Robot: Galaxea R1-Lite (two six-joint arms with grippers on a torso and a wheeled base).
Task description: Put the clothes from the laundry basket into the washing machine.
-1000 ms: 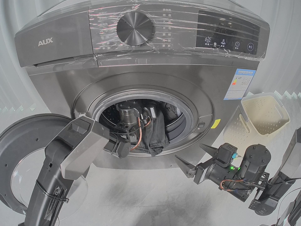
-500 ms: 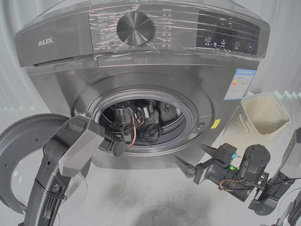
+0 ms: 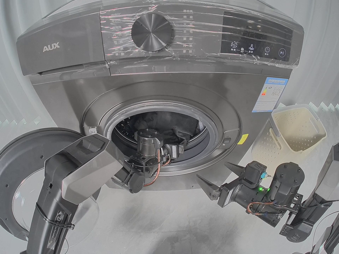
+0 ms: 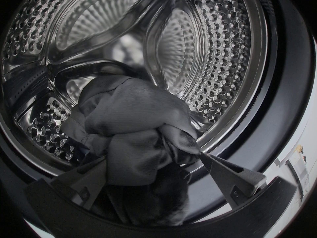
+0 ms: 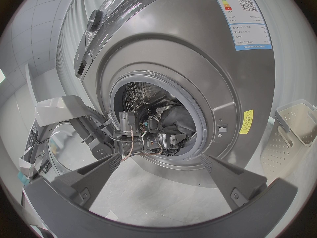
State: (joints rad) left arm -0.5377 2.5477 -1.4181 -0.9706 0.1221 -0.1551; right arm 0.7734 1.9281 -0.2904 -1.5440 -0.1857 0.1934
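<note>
In the head view, the washing machine (image 3: 169, 85) was seen with its door (image 3: 31, 152) swung open to the left. The left hand (image 3: 182, 146) was held at the lower edge of the drum mouth. Dark clothes (image 3: 166, 122) were seen lying inside the drum (image 3: 122, 127) just behind it. The right hand (image 3: 212, 170) was held low in front of the machine, below and to the right of the opening. Its fingers were spread wide with nothing between them. The cream laundry basket (image 3: 300, 124) was seen tilted, leaning against the machine's right side.

In the left wrist view, the clothes (image 4: 132, 116) were shown bunched at the lower front of the perforated steel drum (image 4: 214, 50), partly draped over its rim. The left hand (image 4: 153, 156) was opened wide, and the bundle lay between its fingers (image 4: 231, 179) without being clamped.

In the right wrist view, the right hand (image 5: 158, 156) was shown wide open and well apart from the washing machine (image 5: 185, 50). The left hand (image 5: 173, 138) was seen at the drum mouth with the clothes (image 5: 178, 119) inside the drum, just beyond it. The door (image 5: 62, 142) stood open at one side and the laundry basket (image 5: 294, 129) leaned at the other.
</note>
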